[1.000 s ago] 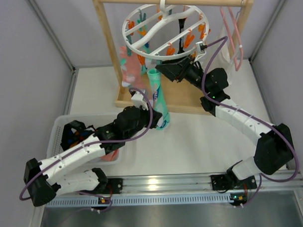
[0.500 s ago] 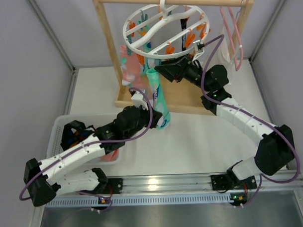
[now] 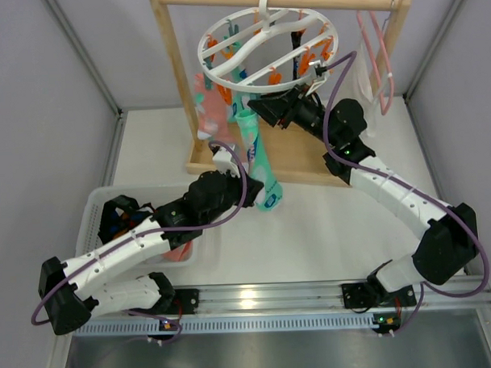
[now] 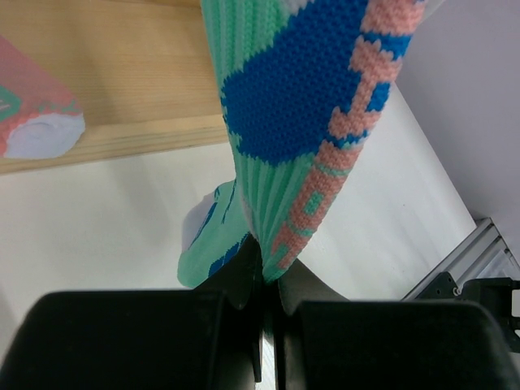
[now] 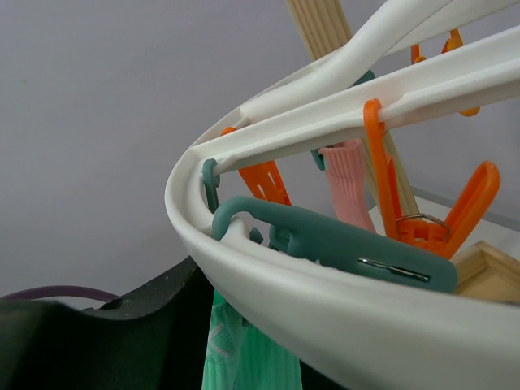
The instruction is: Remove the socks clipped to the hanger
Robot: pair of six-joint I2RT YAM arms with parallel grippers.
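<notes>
- The left gripper [image 4: 262,268] is clenched on the lower end of the green sock [image 4: 309,106]; the fabric runs up and away from its fingertips, drawn fairly straight.
- Since a second ago the sock's lower end has hardly moved, so the left arm appears to be holding it steady.
- The right gripper [image 3: 263,111] has shifted slightly at the hanger [image 3: 204,40], whose ring has tilted slightly. In the wrist view the rim passes just above its dark finger, with the teal clip [image 5: 325,240] just past it and the sock's top hanging below.
- The right gripper is partly open; it may be pressing on the clip.
- Judgement: this sock is still clipped, but release looks close.
- A pink sock [image 3: 211,112] hangs beyond the left gripper, also clipped.
</notes>
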